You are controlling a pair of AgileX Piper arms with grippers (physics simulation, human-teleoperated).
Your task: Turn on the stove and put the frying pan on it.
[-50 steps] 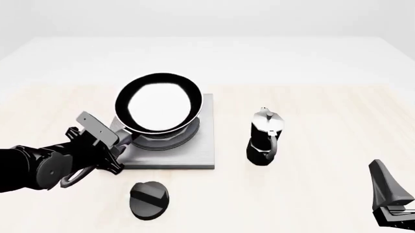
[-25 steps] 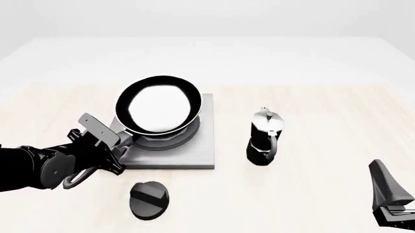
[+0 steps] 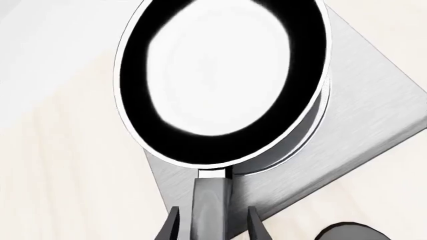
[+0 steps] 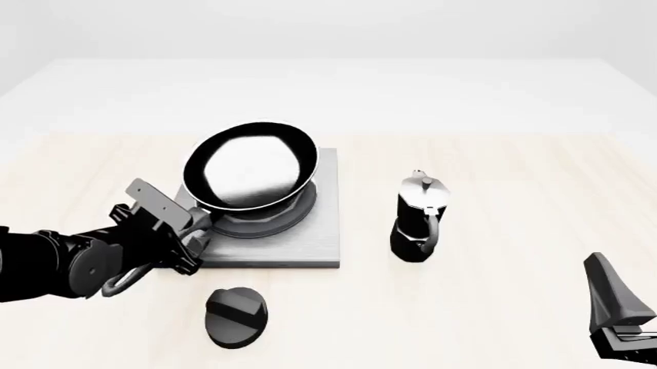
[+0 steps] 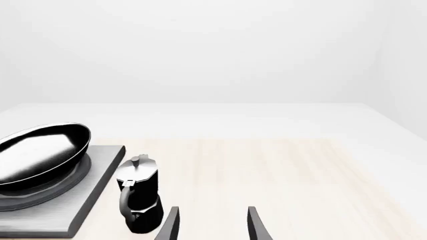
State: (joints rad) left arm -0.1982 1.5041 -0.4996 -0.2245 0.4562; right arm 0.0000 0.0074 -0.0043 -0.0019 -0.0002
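Observation:
The frying pan (image 4: 251,165) is glossy black and sits tilted over the burner rings of the grey stove plate (image 4: 313,246). Its handle (image 3: 212,200) points toward my left gripper (image 4: 197,227). In the left wrist view the fingers (image 3: 172,225) flank the handle with a small gap on each side, so my left gripper (image 3: 213,222) looks open. The pan (image 3: 220,75) and the stove plate (image 3: 373,125) fill that view. The round black knob (image 4: 236,315) lies on the table in front of the stove. My right gripper (image 4: 616,323) is open and empty at the near right.
A black-and-silver moka pot (image 4: 419,219) stands upright just right of the stove. The right wrist view shows the moka pot (image 5: 139,200), the tilted pan (image 5: 40,155) and the stove plate (image 5: 87,200). The knob's edge shows in the left wrist view (image 3: 350,232).
The pan has come down a little over the burner and is tilted less. My left gripper has shifted slightly forward and right along the handle. The right arm has not moved.

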